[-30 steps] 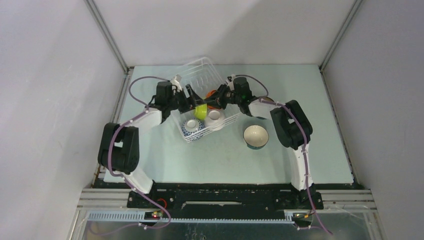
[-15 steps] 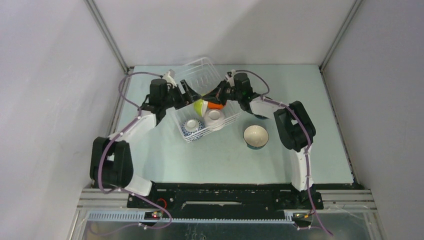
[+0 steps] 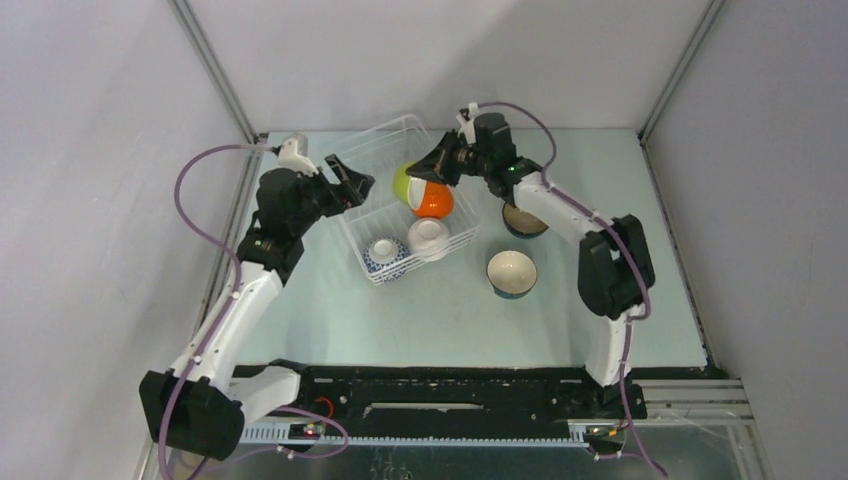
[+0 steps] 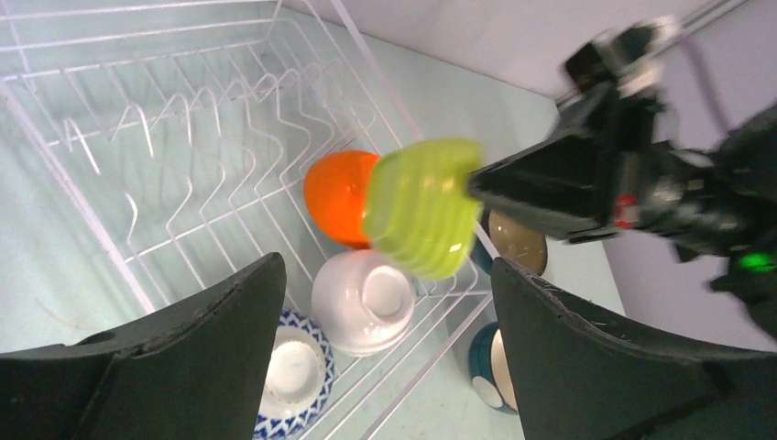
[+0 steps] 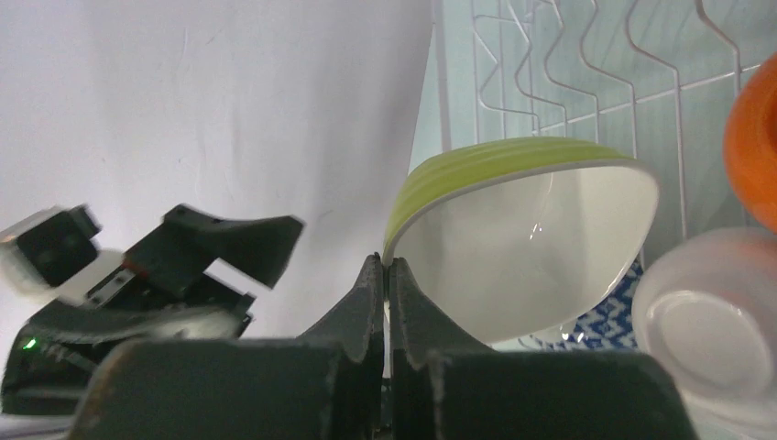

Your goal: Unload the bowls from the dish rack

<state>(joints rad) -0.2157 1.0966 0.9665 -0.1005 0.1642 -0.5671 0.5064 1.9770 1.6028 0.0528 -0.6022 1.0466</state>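
One green bowl (image 5: 522, 229) hanging in our right claw (image 5: 385, 266).
We are pinching its rim, jaws closed tight, over the rack (image 3: 380, 150); the orange bowl (image 3: 434, 201) is lying near the claw's tips. Our left claw (image 3: 350, 182) is gaping wide, holding nothing.

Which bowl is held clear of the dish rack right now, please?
The lime green bowl: the right gripper pinches its rim; the orange bowl, white bowl and blue-patterned bowl sit in the dish rack.
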